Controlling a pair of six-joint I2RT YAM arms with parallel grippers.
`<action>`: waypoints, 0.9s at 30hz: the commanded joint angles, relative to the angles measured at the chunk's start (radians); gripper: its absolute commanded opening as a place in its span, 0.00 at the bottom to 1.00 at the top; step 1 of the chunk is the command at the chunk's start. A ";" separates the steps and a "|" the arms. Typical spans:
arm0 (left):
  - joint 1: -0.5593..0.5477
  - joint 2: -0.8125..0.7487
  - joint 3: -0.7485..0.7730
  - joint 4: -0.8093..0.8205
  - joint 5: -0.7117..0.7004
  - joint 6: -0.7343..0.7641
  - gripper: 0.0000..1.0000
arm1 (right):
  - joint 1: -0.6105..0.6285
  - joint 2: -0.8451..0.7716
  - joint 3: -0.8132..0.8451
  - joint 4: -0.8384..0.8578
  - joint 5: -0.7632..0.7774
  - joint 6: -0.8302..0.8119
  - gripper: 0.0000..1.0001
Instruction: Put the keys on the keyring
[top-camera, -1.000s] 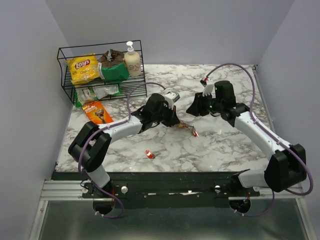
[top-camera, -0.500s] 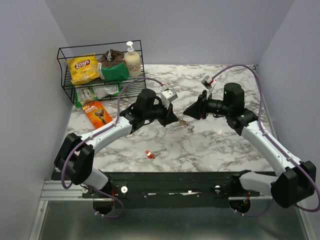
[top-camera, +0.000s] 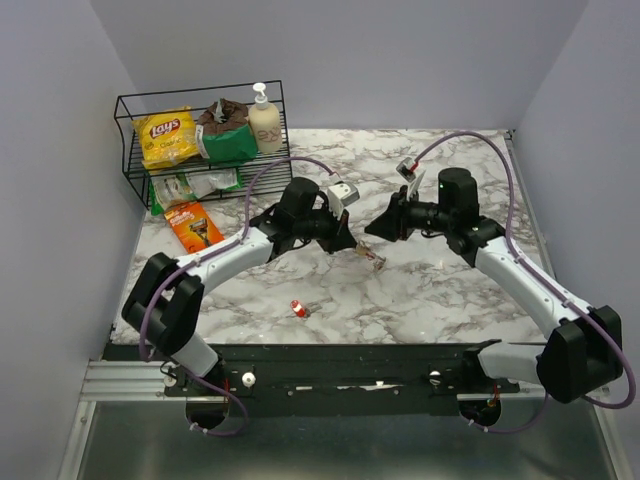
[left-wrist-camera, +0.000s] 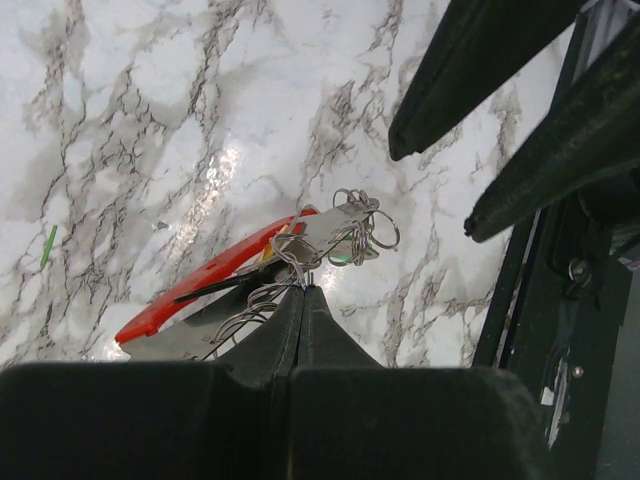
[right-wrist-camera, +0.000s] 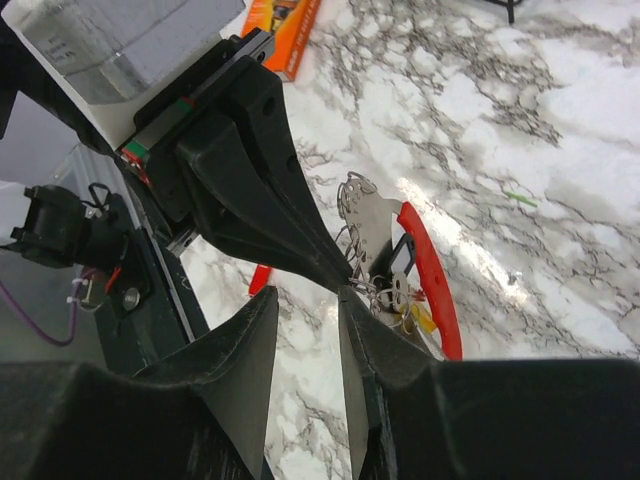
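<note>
The keyring (left-wrist-camera: 215, 275), a thin red curved loop with silvery wire rings, hangs just above the marble from my left gripper (left-wrist-camera: 303, 290), which is shut on one of its wire rings. A yellow key head (right-wrist-camera: 420, 318) and a green one (left-wrist-camera: 342, 255) dangle among the rings. In the right wrist view the red loop (right-wrist-camera: 432, 275) shows beside my right gripper (right-wrist-camera: 307, 300). That gripper is open, its tips close to the left fingers (right-wrist-camera: 270, 200), with nothing between them. From above, the grippers face each other with a small gap between their tips over the keyring (top-camera: 372, 256). A loose red-headed key (top-camera: 298, 308) lies on the table nearer the front.
A black wire basket (top-camera: 135, 170) at the back left holds a yellow chips bag (top-camera: 165, 137), a green packet and a soap bottle (top-camera: 264, 120). An orange razor pack (top-camera: 195, 225) lies in front of it. The arms' base rail runs along the near edge.
Both arms shifted slightly. The left gripper kept its hold on the keyring, and the right gripper drew in close to its tips, its jaws narrowing a little.
</note>
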 joint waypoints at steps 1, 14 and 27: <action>0.010 0.111 0.039 -0.022 0.005 0.002 0.00 | -0.003 0.061 -0.029 -0.040 0.074 0.029 0.39; 0.042 0.247 0.094 0.053 -0.095 -0.059 0.63 | -0.003 0.146 -0.047 -0.088 0.184 0.033 0.45; 0.132 0.147 -0.029 0.090 -0.149 -0.206 0.98 | 0.006 0.239 -0.029 -0.106 0.235 0.044 0.49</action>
